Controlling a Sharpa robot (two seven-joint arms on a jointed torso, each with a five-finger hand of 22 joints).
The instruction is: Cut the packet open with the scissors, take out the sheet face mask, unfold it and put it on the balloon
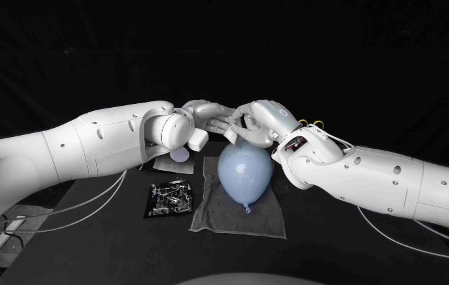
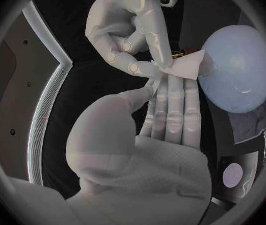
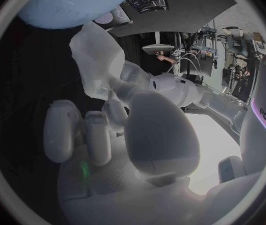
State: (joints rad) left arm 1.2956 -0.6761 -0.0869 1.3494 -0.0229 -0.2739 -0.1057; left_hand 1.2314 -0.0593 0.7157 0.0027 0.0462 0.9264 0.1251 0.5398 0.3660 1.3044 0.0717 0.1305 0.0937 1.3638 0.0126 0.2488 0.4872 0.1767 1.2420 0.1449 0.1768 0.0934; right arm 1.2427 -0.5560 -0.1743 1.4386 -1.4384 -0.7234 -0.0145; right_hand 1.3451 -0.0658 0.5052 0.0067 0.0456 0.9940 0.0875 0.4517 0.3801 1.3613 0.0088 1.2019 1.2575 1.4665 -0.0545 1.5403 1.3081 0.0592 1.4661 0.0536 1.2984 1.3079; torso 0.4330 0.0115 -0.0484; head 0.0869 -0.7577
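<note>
**Both hands hold the mask by the balloon**

The right hand (image 1: 254,120) pinches the white sheet face mask (image 2: 186,67) with its fingers (image 2: 158,49) curled tight. The left hand (image 1: 202,113) keeps its fingers straight and close together, and its thumb presses the mask's edge against them. The mask hangs just above the round end of the pale blue balloon (image 1: 245,174). Under the balloon lies a grey cloth (image 1: 266,219). Beside the balloon sits the black packet (image 1: 170,198), with a small lilac disc (image 1: 180,157) near it.

Balloon (image 1: 245,174) on a cloth (image 1: 239,219), packet (image 1: 169,198) on the table (image 1: 103,252) just left of the cloth.
</note>
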